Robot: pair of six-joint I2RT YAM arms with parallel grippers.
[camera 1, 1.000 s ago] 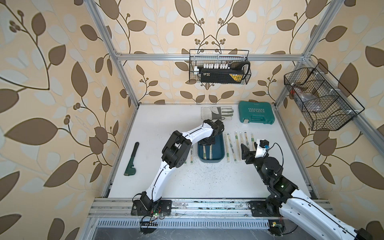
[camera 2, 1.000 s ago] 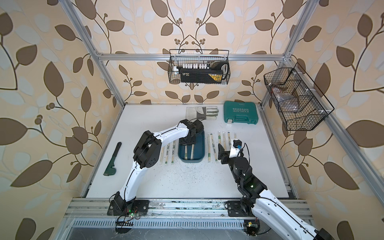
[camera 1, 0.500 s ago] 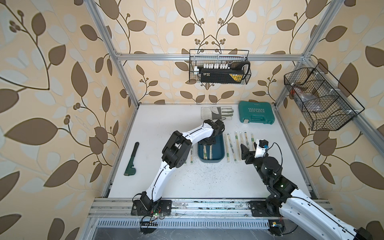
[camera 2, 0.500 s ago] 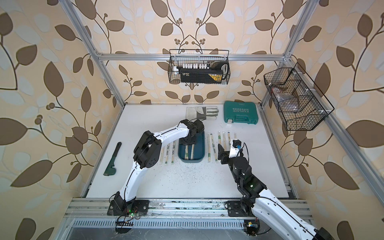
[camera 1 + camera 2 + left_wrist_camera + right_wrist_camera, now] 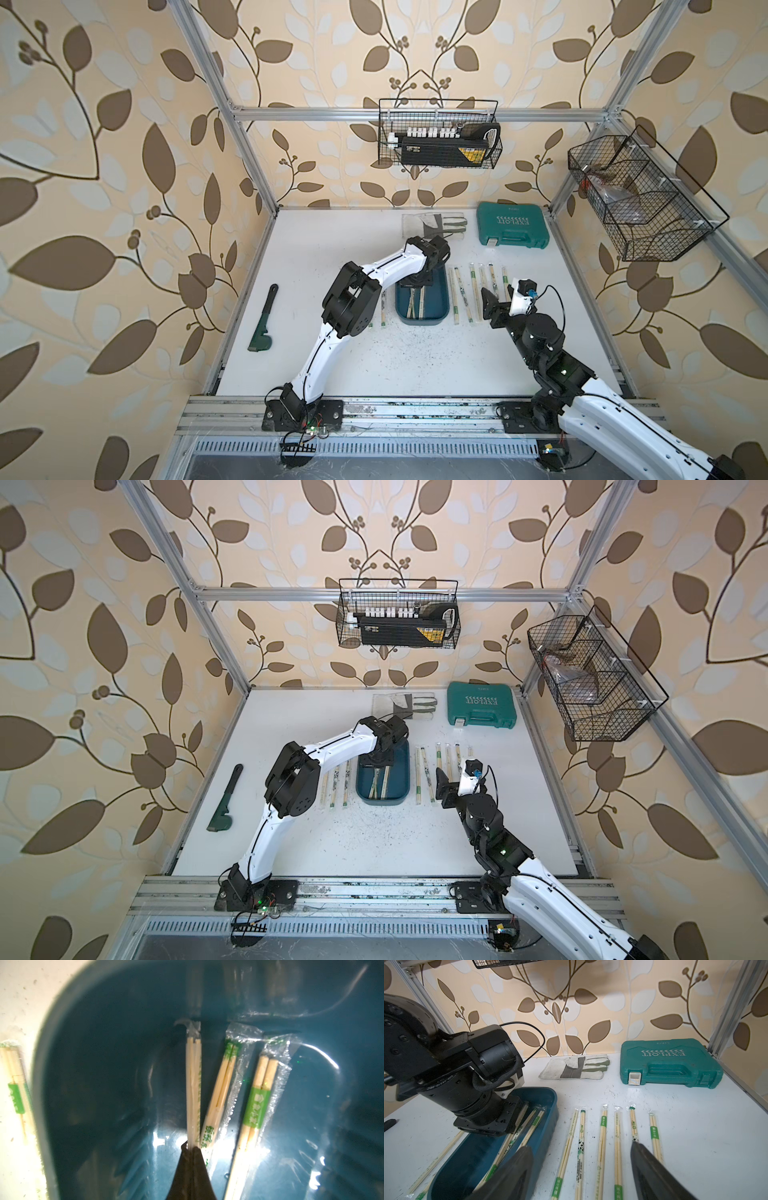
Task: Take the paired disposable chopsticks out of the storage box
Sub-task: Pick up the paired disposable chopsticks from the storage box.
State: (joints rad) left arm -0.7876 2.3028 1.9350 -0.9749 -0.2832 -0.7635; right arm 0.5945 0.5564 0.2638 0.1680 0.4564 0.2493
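Chopsticks lie in the blue box near the centre of both top views. Left gripper is clamped on one pair there; right gripper stands wide, empty.

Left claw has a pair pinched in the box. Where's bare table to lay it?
Bare: between the wrench and the pairs left of the storage box; the wide front strip before the box. Crowded: right of the box, six pairs lie side by side under the right claw.
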